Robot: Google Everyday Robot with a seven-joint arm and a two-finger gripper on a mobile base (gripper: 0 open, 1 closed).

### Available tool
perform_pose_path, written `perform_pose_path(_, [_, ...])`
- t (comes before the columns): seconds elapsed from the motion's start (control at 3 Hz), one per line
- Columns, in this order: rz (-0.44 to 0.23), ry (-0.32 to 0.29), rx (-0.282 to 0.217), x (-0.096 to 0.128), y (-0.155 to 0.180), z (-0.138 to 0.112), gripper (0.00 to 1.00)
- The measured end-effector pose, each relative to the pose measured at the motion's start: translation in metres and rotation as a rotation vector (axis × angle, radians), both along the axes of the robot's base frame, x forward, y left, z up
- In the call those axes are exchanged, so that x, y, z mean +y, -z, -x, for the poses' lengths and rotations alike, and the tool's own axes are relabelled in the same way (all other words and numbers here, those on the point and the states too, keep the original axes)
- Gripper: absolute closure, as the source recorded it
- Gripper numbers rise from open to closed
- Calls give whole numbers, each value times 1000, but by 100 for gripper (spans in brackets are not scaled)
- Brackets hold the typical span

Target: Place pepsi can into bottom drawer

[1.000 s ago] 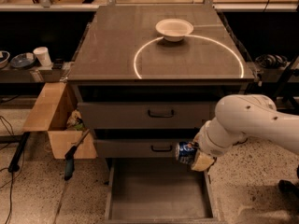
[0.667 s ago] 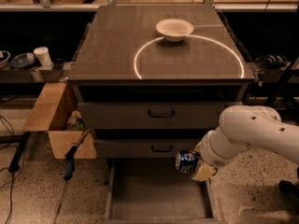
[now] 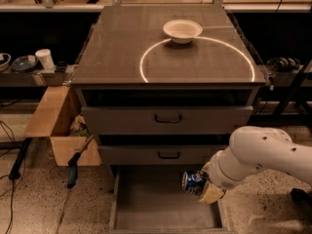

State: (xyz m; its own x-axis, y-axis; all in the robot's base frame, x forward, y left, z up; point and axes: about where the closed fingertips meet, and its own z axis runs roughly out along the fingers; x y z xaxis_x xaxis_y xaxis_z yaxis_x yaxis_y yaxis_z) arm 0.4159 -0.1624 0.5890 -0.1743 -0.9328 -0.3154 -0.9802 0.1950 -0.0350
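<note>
One pincer [image 3: 204, 186] is all we have, and it is pinching the pepsi can [image 3: 193, 181] at the end of the white arm [image 3: 258, 155], which reaches in from the right. The can hangs off the pincer's left side, over the right part of the bottom drawer [image 3: 156, 206] and close to that drawer's right wall. From here we cannot tell whether the can is just clear of the floor or well above it. It looks to us to be in the air, not resting.

The bottom drawer stands pulled out toward us, and its flat grey floor shows nothing lying on it. Just above and behind the can is the face of the middle drawer [image 3: 146, 155], pushed in, and over that the top drawer [image 3: 168, 118], also pushed in. A white bowl [image 3: 182, 30] sits on the surface [image 3: 117, 52] of the cabinet, well apart from the work. A cardboard box [image 3: 48, 126] stands on the floor at the cabinet's left.

We judge the carry to be nearly done and the lowering into the drawer to be in hand. What we need next is to bring the can down onto the drawer floor, a little leftward so it clears the right wall. Only then should we spread the pincer and lift the arm straight up, away from the middle drawer's front.
</note>
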Motion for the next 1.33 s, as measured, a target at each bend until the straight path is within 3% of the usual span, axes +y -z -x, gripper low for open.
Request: perform_pose_path(1.33, [-17, -8, 84, 29, 77, -1, 100])
